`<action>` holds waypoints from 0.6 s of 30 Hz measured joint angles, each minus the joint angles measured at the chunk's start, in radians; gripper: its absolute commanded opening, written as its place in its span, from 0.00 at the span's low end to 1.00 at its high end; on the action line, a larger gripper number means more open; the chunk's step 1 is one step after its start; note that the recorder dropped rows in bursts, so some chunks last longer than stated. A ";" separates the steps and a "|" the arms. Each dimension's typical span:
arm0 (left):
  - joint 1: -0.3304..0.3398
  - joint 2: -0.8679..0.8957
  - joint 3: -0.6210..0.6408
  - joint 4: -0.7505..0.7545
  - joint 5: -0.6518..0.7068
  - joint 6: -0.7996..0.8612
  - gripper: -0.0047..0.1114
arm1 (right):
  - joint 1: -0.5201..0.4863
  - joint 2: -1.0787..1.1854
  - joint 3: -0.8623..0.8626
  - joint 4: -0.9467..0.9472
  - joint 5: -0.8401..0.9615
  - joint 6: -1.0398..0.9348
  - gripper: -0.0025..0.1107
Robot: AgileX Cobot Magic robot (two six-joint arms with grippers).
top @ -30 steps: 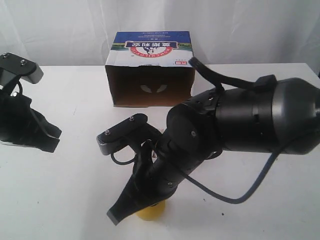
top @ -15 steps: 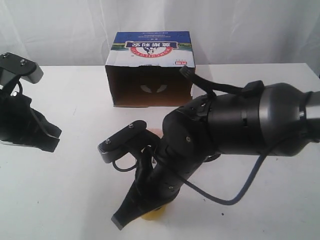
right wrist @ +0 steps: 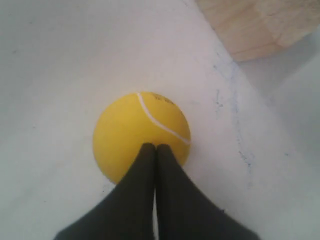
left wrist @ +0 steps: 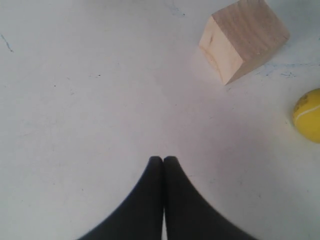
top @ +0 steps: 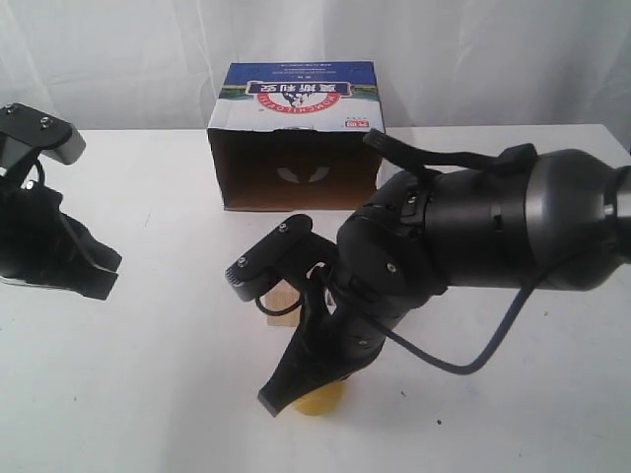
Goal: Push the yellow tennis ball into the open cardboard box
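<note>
The yellow tennis ball (top: 322, 398) lies near the table's front edge, mostly hidden under my right gripper (top: 276, 400). In the right wrist view the ball (right wrist: 132, 127) shows its pale seam, and the shut right gripper (right wrist: 155, 148) rests its tips against the ball's side. The open cardboard box (top: 296, 158) stands at the back middle, its dark opening facing the front and its blue logo panel on top. My left gripper (top: 99, 284) hangs shut over the table's left side, holding nothing. In the left wrist view that gripper (left wrist: 163, 160) is well apart from the ball (left wrist: 307, 115).
A pale wooden cube (top: 287, 300) sits between the ball and the box, partly behind the right arm. It also shows in the left wrist view as the cube (left wrist: 242, 40) and in the right wrist view as the cube (right wrist: 260, 22). A white curtain (top: 493, 49) backs the table.
The right arm has swung right and a little toward the box. The ball has shifted right with the gripper tips, and the wooden cube has come into sight.
</note>
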 measured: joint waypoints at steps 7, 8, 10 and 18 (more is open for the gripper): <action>0.000 0.000 0.000 0.000 0.000 0.000 0.04 | -0.062 0.002 0.000 -0.009 0.006 0.003 0.02; 0.000 0.000 0.000 0.000 0.000 0.002 0.04 | -0.067 0.004 0.000 -0.011 0.007 0.003 0.02; 0.000 0.000 0.000 0.000 -0.002 0.003 0.04 | -0.074 0.004 0.000 -0.011 0.008 0.003 0.02; 0.000 0.000 0.000 0.000 -0.002 0.003 0.04 | -0.081 0.004 0.002 -0.099 0.008 0.065 0.02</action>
